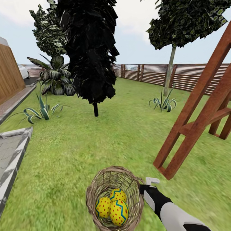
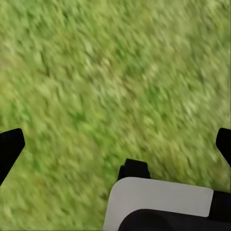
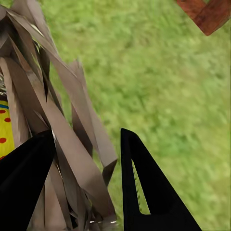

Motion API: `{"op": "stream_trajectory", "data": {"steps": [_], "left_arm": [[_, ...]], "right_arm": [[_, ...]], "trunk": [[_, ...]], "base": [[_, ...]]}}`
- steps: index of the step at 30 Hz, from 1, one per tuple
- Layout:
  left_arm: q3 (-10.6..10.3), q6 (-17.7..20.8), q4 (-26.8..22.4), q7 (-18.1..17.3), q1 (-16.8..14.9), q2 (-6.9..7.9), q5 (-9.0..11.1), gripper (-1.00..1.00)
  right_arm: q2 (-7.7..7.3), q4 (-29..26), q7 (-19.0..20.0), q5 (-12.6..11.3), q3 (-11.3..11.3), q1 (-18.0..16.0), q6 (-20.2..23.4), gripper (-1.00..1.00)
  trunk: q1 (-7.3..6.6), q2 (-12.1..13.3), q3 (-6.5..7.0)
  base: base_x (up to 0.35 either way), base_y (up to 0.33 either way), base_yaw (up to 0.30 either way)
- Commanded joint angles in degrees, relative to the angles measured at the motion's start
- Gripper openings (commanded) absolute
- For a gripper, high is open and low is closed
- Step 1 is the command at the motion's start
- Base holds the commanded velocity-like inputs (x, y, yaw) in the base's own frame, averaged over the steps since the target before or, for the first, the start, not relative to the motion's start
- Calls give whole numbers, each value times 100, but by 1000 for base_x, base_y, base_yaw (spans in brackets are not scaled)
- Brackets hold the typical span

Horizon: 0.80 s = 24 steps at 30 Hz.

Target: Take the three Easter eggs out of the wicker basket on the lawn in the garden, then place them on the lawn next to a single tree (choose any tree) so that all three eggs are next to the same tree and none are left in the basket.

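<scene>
**Right tool clamped on the basket rim**

We see the right tool (image 3: 86, 187) with its two black fingers closed across the woven wall of the wicker basket (image 1: 134, 192), one inside and one outside. The left tool (image 2: 115, 144) hangs open above bare grass. The three Easter eggs (image 1: 113, 205) lie together inside the basket, which is over the lawn (image 1: 64, 154). We read no writing anywhere. Ahead stand an all-black tree (image 1: 91, 51), a pale-trunked tree (image 1: 170, 73) by the slatted fence (image 1: 192, 75), and a reddish wooden frame (image 1: 199, 112) at right. Grey paving (image 1: 11, 150) borders the left.
</scene>
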Motion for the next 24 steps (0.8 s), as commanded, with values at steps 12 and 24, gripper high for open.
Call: {"op": "stream_trajectory", "data": {"steps": [12, 24], "left_arm": [[14, 27, -18, -27, 2, -2, 29, 100], [14, 27, -10, -27, 4, -2, 21, 100]], "right_arm": [[6, -14, 2, -30, -53, -2, 18, -100], [6, -14, -1, -23, -53, -2, 18, -100]], "trunk": [[4, -3, -5], [4, -3, -5]], "base": [[331, 144, 0], [331, 144, 0]]}}
